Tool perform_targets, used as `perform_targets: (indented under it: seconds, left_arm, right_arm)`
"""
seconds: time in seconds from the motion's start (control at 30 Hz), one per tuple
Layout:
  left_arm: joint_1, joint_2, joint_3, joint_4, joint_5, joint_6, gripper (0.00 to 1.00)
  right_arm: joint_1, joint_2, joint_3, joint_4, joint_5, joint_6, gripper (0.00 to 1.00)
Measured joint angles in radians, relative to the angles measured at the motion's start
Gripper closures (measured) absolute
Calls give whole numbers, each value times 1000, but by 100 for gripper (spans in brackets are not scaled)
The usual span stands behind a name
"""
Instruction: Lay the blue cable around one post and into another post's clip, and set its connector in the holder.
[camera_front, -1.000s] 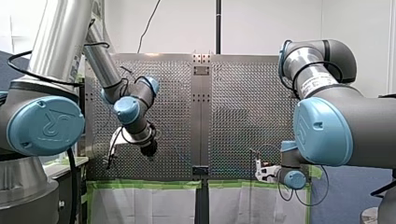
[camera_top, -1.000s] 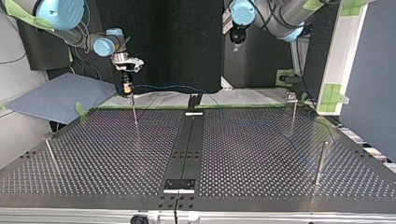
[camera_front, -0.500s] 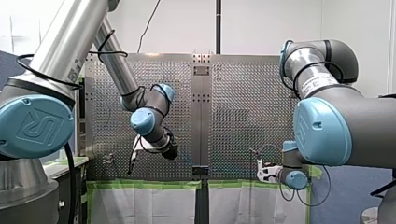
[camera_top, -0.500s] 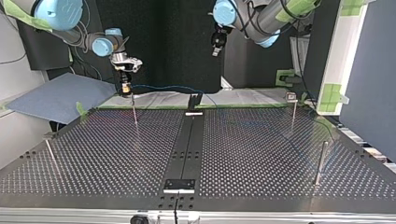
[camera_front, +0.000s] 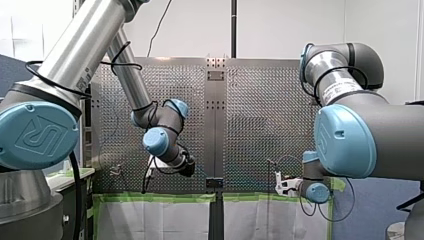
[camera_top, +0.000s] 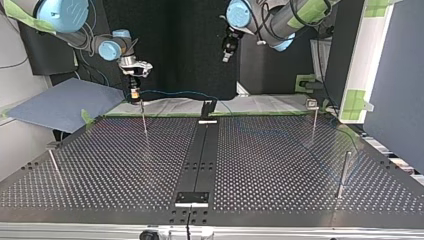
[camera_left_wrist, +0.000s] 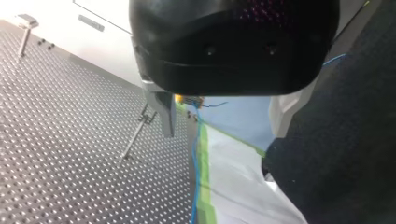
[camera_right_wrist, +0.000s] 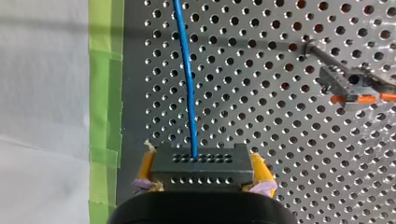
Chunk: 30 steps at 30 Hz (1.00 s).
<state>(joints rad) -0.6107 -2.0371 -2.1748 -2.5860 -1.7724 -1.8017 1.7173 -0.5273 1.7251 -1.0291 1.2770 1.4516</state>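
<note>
The right end effector (camera_right_wrist: 201, 170) is seen clamped by its yellow pads (camera_right_wrist: 146, 166) on the dark connector (camera_right_wrist: 201, 158). From it the blue cable (camera_right_wrist: 187, 84) runs straight ahead over the perforated desk (camera_right_wrist: 261, 121), just beside the green tape (camera_right_wrist: 105, 93) that marks the desk's edge. A clip-topped post (camera_right_wrist: 349, 81) stands ahead and off to one side, with bare desk between. The left end effector (camera_top: 227, 50) hangs in the air above the taped edge, its fingers (camera_left_wrist: 163, 116) apart around nothing.

A white wall (camera_front: 285, 30) stood beyond the table (camera_front: 260, 110); opposite hung a dark backdrop (camera_top: 190, 50), a blue-grey sheet (camera_top: 60, 102) beside it.
</note>
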Motion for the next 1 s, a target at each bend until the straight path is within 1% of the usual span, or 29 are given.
perform_targets:
  seconds: [0.1,0.17,0.37,0.43,0.5,0.6,0.67,0.8,0.9,1.0]
  left_arm:
    - [0,0,0,32,5,2,0]
    - [0,0,0,50,8,4,0]
    - [0,0,6,100,11,4,0]
    - [0,0,7,118,9,4,0]
    - [0,0,7,133,8,5,0]
    - [0,0,7,157,7,5,0]
    - [0,0,7,171,4,6,0]
    - [0,0,8,204,1,6,0]
    - [3,0,8,227,2,7,0]
    - [6,0,8,251,3,7,0]
  right_arm:
    - [1,0,0,9,8,-12,100]
    - [-1,0,0,12,12,-16,100]
    - [-17,0,0,23,19,-23,100]
    - [-25,-1,0,36,19,-32,100]
    - [-33,-1,0,53,20,-47,100]
    - [-44,-1,0,76,21,-63,100]
    - [-51,-2,0,87,21,-70,100]
    - [-64,-5,0,109,19,-95,100]
    - [-72,-16,0,119,12,-103,100]
    - [-78,-36,0,130,6,-105,100]
